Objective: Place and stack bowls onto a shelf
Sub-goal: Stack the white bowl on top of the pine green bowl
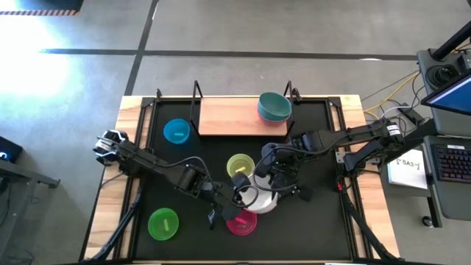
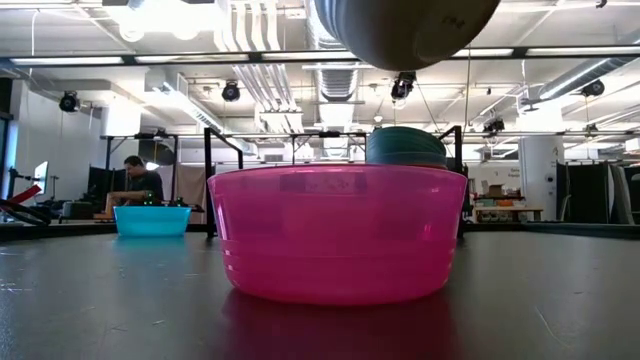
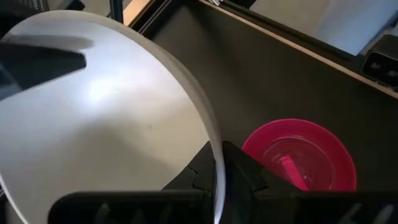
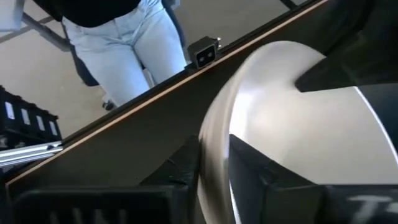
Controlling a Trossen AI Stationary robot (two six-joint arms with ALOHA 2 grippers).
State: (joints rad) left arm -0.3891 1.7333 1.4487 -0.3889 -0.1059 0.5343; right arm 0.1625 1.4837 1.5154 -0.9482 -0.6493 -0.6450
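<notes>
A white bowl (image 1: 263,196) is held by both grippers above the black mat; in the low view its underside (image 2: 405,28) hangs over the magenta bowl (image 2: 338,235). My left gripper (image 1: 241,197) is shut on its rim on the left side. My right gripper (image 1: 277,181) is shut on its rim on the far right side. The wooden shelf (image 1: 224,118) stands at the back with a teal bowl (image 1: 274,107) on its right end. Blue (image 1: 176,131), yellow (image 1: 241,165), green (image 1: 163,224) and magenta (image 1: 241,221) bowls rest on the mat. No red bowl shows. My left gripper pinches the white bowl's rim (image 3: 217,163), one finger inside the bowl and one outside. The bowl is lifted clear of the mat and tilted. My right gripper pinches the white bowl's rim (image 4: 213,163) on the other side, one finger inside the wall and one outside.
The shelf's black uprights (image 1: 197,92) stand at its ends; its left and middle are bare wood. The magenta bowl (image 3: 298,155) lies just below the held bowl. A person (image 4: 124,43) sits beyond the table's edge; another person (image 2: 135,185) sits far off.
</notes>
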